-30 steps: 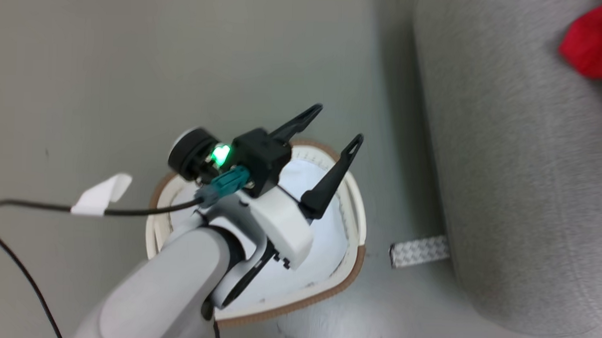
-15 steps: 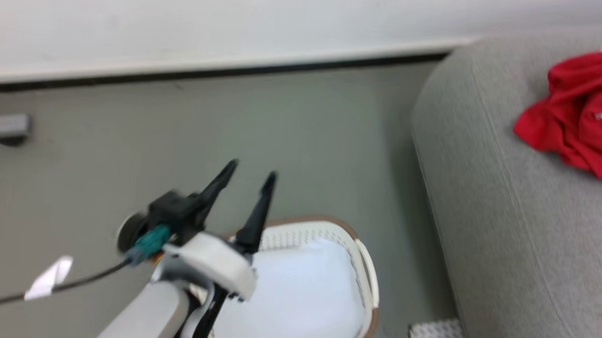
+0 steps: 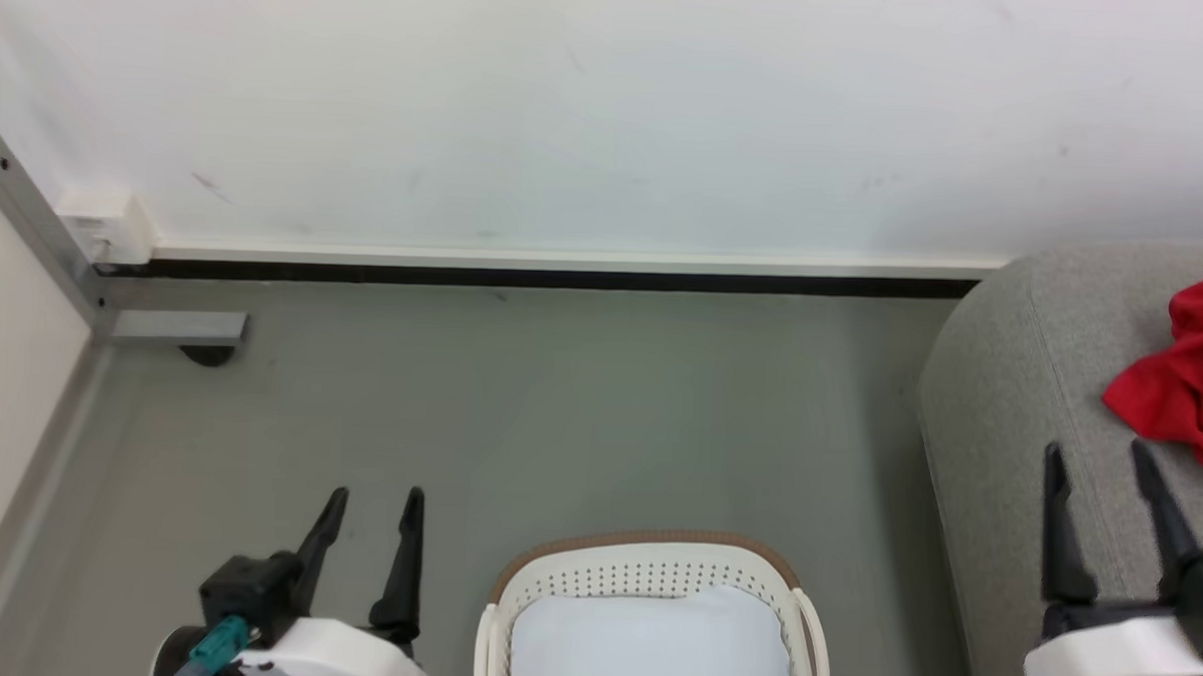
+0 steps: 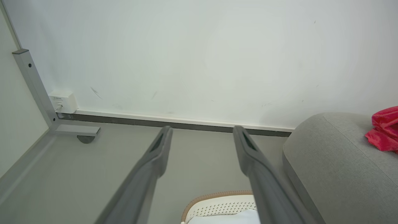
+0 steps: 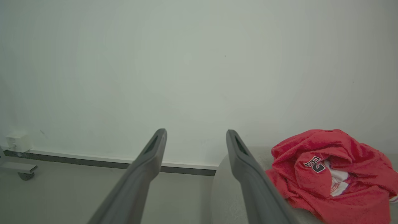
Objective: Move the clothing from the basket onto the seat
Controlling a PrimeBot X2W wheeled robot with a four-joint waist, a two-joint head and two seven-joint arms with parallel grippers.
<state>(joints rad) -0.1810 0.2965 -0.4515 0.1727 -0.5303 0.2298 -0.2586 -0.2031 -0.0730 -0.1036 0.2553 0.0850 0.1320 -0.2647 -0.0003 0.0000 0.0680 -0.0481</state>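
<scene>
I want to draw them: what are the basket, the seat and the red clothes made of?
The basket looks like smooth cream plastic, punched with little holes. The seat seems covered in matt grey woven fabric, faintly textured. The red clothing looks like soft cloth: it crumples into folds.

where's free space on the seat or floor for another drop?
On the seat: bare strip between its rounded left edge and the red clothing; the open right tool hangs over that strip's near end. On the floor: bare stretch bordered by the skirting, the basket and the metal frame foot. Crowded: the seat's right side, under the clothing.
</scene>
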